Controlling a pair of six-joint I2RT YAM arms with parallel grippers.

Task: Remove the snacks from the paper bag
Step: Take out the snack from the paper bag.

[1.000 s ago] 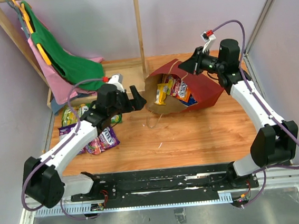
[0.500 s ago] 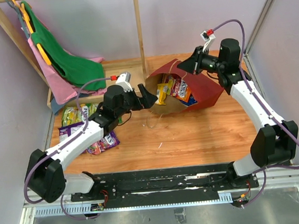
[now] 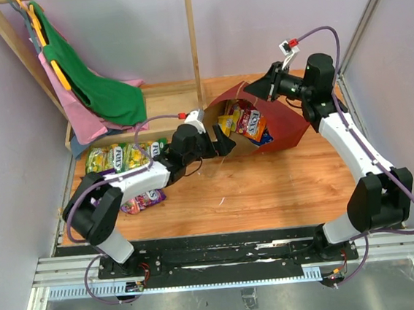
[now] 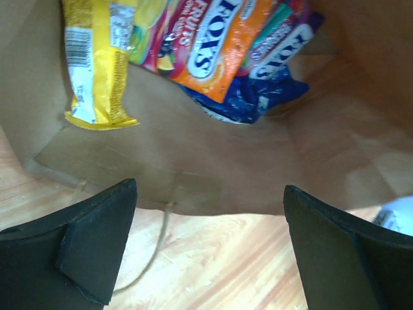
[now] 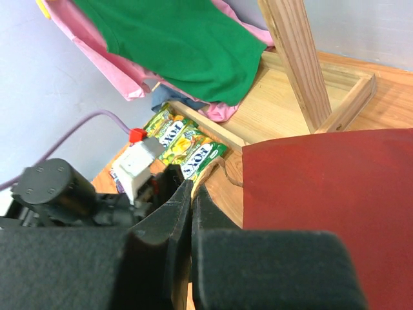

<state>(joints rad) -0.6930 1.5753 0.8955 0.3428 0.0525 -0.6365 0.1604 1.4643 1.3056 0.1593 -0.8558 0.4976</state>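
Wooden tabletop (image 3: 269, 193) is seen from above, the paper bag (image 3: 285, 129) lying on its side at upper centre-right, mouth turned left. Its string handle appears pinched by the closed right gripper (image 3: 261, 89), so the mouth is propped open. The left gripper (image 4: 210, 248) is poised at the mouth, jaws spread wide, nothing held. Inside, a yellow packet (image 4: 97, 64) lies nearest, an orange packet (image 4: 219, 45) and a blue bag (image 4: 251, 97) deeper. Other packets (image 3: 119, 160) lie outside at left. The yellow packet is best taken first by its lower edge, the bag's paper lip being avoided.

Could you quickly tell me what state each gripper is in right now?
Left gripper: open, holding nothing.
Right gripper: shut, pinching the paper bag's string handle.
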